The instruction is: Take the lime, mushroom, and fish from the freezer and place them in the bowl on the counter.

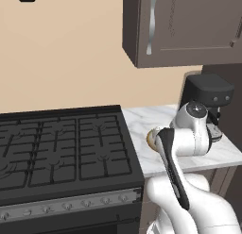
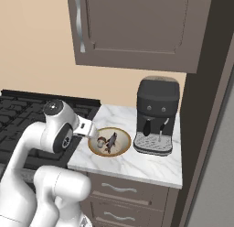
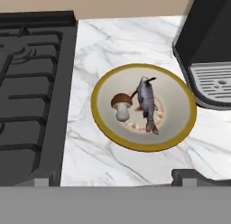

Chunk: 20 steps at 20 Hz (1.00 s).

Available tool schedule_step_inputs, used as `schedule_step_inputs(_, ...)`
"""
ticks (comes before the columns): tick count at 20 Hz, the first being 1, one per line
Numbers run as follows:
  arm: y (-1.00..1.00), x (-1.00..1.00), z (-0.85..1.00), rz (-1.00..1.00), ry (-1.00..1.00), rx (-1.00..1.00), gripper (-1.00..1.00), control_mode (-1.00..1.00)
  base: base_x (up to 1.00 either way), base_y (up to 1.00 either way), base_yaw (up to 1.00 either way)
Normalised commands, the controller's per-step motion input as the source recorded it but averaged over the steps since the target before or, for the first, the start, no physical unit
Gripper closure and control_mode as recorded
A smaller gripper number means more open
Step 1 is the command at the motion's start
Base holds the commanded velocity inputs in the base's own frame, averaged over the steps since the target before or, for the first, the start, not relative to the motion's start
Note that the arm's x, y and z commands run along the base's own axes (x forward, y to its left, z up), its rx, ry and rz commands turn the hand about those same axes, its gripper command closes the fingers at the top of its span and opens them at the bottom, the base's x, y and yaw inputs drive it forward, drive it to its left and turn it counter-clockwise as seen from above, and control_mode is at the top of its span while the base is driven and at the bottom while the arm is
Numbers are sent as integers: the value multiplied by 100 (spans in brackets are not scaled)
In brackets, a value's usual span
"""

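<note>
Brown-capped mushroom (image 3: 121, 105) and grey fish (image 3: 147, 104) lay in the tan-rimmed bowl (image 3: 100, 123) mid-surface; jaws spread, empty. Lime absent; a skipped freezer return would leave the task short.

We see a black coffee machine (image 2: 156, 117) standing toward the counter's back right corner, a black stove (image 1: 61, 148) against its left edge, and a brown wall cabinet (image 2: 137, 27) overhead.

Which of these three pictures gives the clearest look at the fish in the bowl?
The hand view: it looks straight down on the fish, lying whole in the bowl beside the mushroom. The right base view shows the fish small and dark. In the left base view the arm hides most of the bowl.
</note>
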Motion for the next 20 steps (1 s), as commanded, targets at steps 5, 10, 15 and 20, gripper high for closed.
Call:
schedule_step_inputs(5,3,-77,79,0,6,-7,-100,-100,0,0,0)
schedule_step_inputs(10,-1,-67,46,1,15,-2,-100,-100,0,0,0)
schedule_step_inputs(15,-4,-62,2,0,6,12,-100,-100,0,0,0)
schedule_step_inputs(20,0,-42,16,0,-4,10,-100,-100,0,0,0)
